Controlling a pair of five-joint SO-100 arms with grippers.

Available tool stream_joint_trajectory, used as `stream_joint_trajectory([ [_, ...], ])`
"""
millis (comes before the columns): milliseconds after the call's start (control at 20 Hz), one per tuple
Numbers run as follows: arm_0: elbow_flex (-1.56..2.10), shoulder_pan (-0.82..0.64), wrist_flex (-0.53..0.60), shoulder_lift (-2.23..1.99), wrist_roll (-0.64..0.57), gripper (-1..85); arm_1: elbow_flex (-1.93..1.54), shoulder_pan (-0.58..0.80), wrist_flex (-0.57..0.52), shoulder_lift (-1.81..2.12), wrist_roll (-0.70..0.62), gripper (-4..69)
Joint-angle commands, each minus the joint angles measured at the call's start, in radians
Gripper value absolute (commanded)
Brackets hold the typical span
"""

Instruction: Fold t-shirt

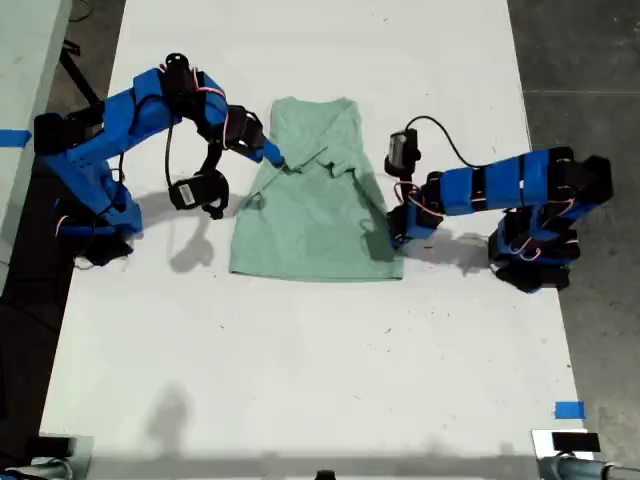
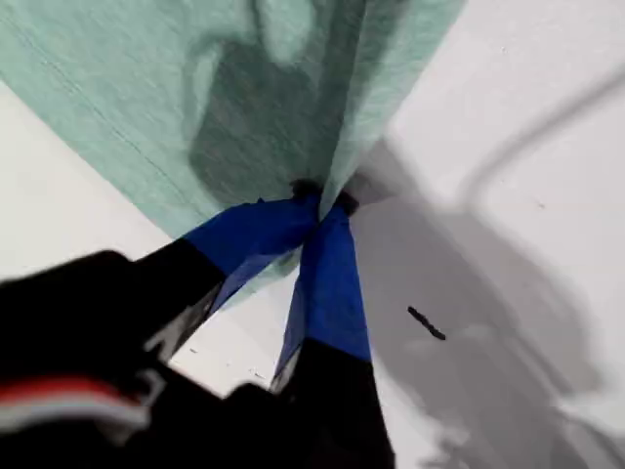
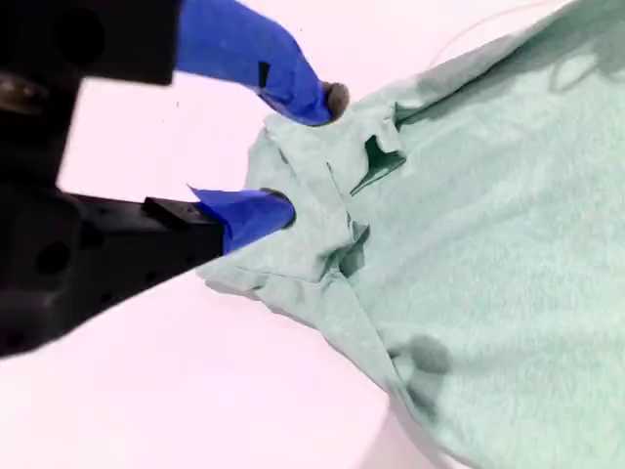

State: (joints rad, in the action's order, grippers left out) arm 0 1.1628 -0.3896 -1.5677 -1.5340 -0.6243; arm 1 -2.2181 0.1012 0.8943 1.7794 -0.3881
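T-shirt (image 1: 315, 215) (image 2: 146, 88) (image 3: 488, 244): one item, pale mint-green, plain. It lies flat on the white table (image 1: 300, 350), in the upper middle of the exterior view between the two blue arms. The outline is narrower at the far end and wider at the near edge. Cloth is doubled over and creased across the upper part, with wrinkles near the edge on the exterior view's left.

First gripper (image 1: 395, 232) (image 2: 322, 200): on the arm at the exterior view's right, low against the table at the garment's edge on that side, near its near corner. The first wrist view shows the blue-taped jaws brought together, with the cloth's edge pinched between the tips. Dark shadow falls on the table beside it.

Second gripper (image 1: 277, 160) (image 3: 303, 156): on the arm at the exterior view's left, at the garment's upper edge on that side. The second wrist view shows the jaws spread apart over a rumpled fold. Both tips are well above the cloth, and nothing is clamped.

Other items: black cable (image 1: 440, 130) looping from the exterior view's right arm; blue tape piece (image 1: 568, 410) near the table's corner at the exterior view's lower right.
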Motion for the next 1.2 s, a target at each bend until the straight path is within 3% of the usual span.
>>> stream_joint_trajectory([
  [0, -0.006, 0.003, 0.009, -0.057, 0.008, 16.2, 0.124, -0.015, 0.117, 0.095, -0.018, -1.3],
  [200, -0.002, 0.006, 0.011, -0.058, 0.008, 16.2, 0.311, -0.02, 0.227, 0.11, -0.029, -1.3],
  [850, 0.012, 0.002, 0.011, -0.06, 0.009, 16.4, 0.96, -0.058, 0.186, -0.548, 0.123, -1.5],
  [900, 0.017, 0.0, 0.011, -0.06, 0.011, 16.5, 1.0, -0.058, 0.189, -0.554, 0.127, 0.0],
  [950, 0.021, 0.0, 0.012, -0.06, 0.012, 16.8, 1.058, -0.058, 0.216, -0.552, 0.132, 23.1],
  [1000, 0.021, 0.0, 0.012, -0.058, 0.014, 17.0, 1.129, -0.064, 0.239, -0.545, 0.083, 36.9],
  [1150, 0.023, 0.002, 0.009, -0.06, 0.018, 17.4, 1.193, -0.055, 0.278, -0.446, 0.052, 33.0],
])
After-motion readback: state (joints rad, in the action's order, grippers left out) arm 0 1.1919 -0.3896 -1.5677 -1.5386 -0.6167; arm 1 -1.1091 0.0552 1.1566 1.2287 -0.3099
